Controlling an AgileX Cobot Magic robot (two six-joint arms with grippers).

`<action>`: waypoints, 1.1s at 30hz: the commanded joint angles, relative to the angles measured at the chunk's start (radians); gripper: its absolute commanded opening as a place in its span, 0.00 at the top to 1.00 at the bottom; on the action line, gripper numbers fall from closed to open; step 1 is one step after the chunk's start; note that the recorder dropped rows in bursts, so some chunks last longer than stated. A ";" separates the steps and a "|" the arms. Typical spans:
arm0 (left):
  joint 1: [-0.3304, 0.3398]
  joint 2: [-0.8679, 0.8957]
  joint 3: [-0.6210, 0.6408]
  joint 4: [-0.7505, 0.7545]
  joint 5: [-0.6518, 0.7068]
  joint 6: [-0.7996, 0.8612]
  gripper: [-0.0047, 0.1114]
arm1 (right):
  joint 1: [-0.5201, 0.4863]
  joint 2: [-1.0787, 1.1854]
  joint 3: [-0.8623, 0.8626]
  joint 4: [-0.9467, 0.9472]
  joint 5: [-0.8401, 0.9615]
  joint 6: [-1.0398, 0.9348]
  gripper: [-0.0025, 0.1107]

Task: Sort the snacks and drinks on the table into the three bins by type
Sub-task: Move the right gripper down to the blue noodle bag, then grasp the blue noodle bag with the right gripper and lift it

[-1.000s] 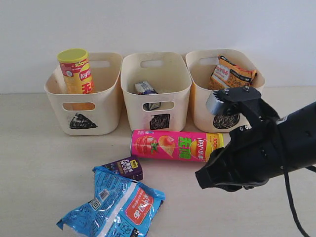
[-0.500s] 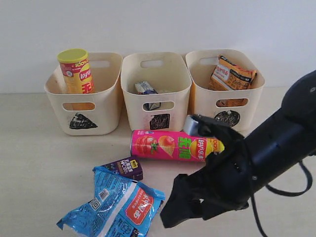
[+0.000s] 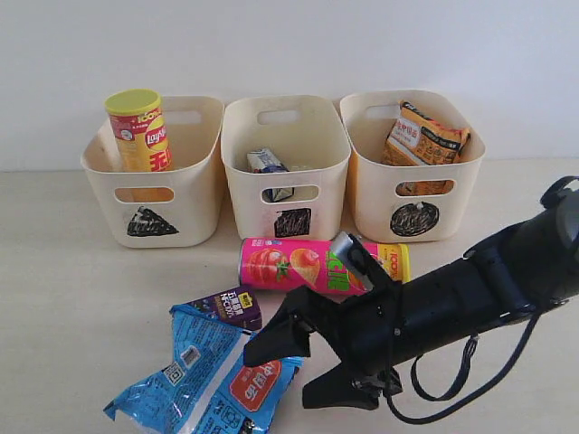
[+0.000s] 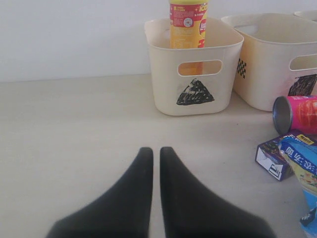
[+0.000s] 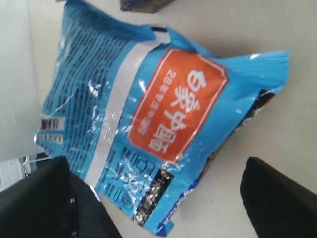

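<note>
My right tool (image 3: 291, 371) has dropped from beside the circle-marked cream plastic bin (image 3: 371, 199) and spread wide over the crinkly blue snack bag (image 3: 204, 380) lying on the desk (image 3: 72, 298); a grasp comes next.

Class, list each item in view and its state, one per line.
Yellow tube: upright in triangle bin
White carton: in square bin
Orange bag: in circle bin
Pink tube: lying on table
Purple carton: on table
Blue bag: flat on table
Left end effector: shut
Right end effector: open over blue bag
</note>
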 commanded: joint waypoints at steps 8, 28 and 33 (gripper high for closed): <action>-0.003 -0.003 0.004 0.000 -0.005 -0.007 0.93 | 0.031 0.069 -0.018 0.131 -0.089 -0.083 0.24; -0.003 -0.003 0.004 0.000 -0.007 -0.007 0.93 | 0.129 0.160 -0.081 0.142 -0.184 -0.109 0.98; -0.003 -0.003 0.004 0.000 -0.007 -0.007 0.93 | 0.111 0.137 -0.081 0.142 -0.182 -0.116 0.98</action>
